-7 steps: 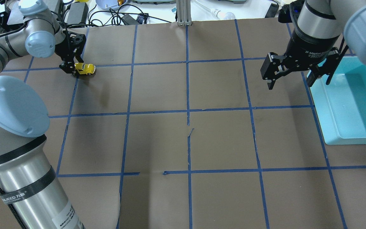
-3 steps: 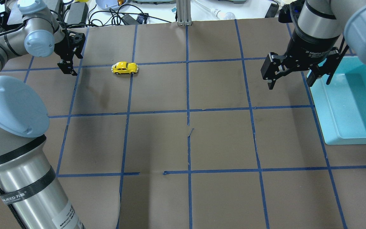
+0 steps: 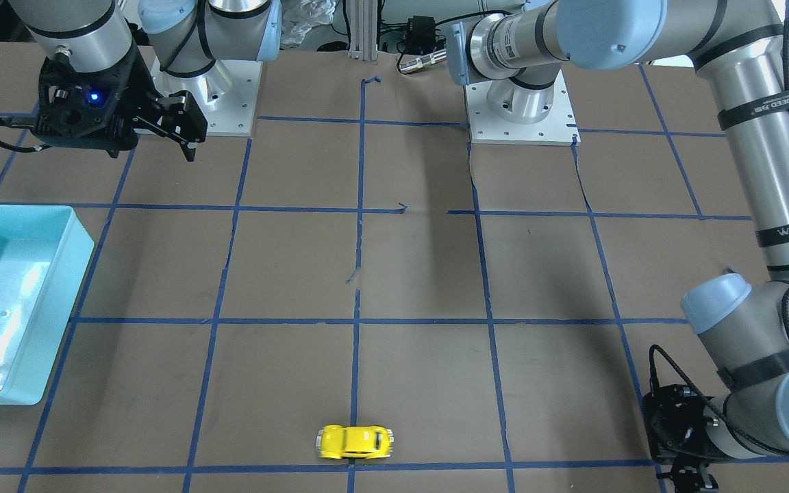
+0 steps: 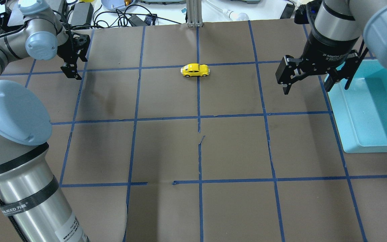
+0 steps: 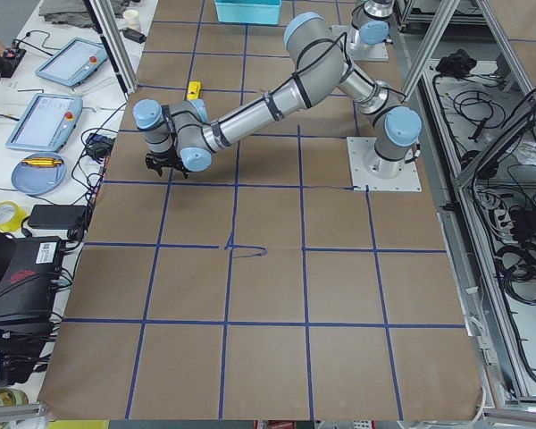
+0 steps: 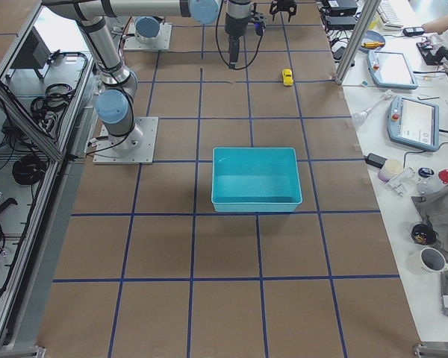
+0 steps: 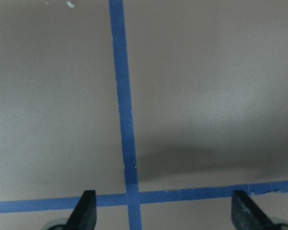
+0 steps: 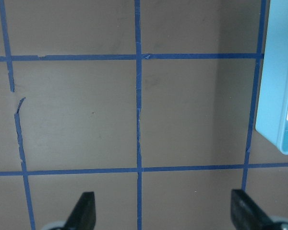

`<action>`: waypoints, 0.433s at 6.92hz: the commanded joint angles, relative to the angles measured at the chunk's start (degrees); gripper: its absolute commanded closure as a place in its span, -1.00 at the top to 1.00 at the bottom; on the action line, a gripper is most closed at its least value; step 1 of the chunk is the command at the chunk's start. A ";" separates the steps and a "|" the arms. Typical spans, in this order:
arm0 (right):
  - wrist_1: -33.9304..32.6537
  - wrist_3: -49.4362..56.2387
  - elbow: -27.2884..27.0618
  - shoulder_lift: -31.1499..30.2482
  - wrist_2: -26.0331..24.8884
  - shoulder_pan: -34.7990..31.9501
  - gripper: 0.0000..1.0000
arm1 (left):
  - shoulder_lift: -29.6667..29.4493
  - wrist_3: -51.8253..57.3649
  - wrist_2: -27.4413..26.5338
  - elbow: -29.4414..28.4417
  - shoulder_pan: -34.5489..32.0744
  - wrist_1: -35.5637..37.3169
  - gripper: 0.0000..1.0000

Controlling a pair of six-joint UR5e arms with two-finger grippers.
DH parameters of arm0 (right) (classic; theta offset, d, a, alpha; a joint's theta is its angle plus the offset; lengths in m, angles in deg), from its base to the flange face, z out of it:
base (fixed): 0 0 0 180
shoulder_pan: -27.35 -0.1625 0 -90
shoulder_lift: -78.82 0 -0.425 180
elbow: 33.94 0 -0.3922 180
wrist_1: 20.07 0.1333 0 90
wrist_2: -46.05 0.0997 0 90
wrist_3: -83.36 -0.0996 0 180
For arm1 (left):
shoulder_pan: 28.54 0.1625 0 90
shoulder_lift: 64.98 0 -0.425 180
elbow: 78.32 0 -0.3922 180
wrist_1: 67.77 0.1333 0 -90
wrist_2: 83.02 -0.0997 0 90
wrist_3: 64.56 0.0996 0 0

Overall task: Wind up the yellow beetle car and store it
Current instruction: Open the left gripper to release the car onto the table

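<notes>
The yellow car stands on its wheels on the brown surface, toward 12 o'clock from the middle in the overhead view. It lies across the central blue tape line, well apart from both arms. The left end effector hangs at about 10 o'clock, fingers spread wide with nothing between them. The right end effector hovers at 2 o'clock, likewise spread and empty, near a corner of the light blue bin at 3 o'clock.

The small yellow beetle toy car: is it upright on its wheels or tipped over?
Upright: the small yellow beetle toy car shows its roof above and silvery wheels below.
</notes>
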 commanded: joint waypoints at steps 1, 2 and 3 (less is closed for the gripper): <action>-0.01 0.40 0.00 0.07 -0.02 -0.01 1.00 | 0.01 0.06 -0.02 -0.06 0.00 0.00 1.00; 0.08 0.49 0.00 0.07 -0.02 0.07 1.00 | 0.09 -0.03 0.07 -0.06 0.00 0.00 1.00; -0.01 0.58 0.00 0.15 -0.02 0.08 1.00 | 0.09 -0.03 -0.02 0.03 0.00 0.00 1.00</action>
